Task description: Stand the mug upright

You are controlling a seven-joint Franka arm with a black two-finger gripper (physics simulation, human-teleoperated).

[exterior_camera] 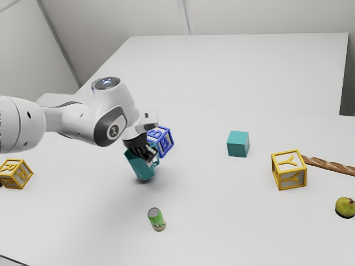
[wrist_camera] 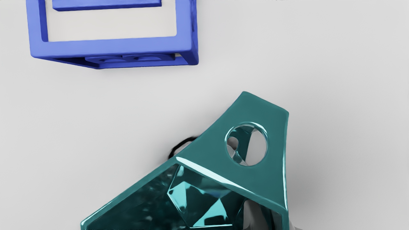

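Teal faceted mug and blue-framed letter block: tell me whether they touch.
Apart: the wrist view shows pale tabletop between the mug and the block.

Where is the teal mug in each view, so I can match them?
Exterior view: the mug is tilted at the pincer, left of centre, beyond the green can.
Wrist view: the mug is close up, its opening visible, with bare table between it and the blue letter block.
Shared landmark: that blue block.

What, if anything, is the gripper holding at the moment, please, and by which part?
The mug, held tilted: the gripper has it by the wall at its open end, one finger inside, the other outside.
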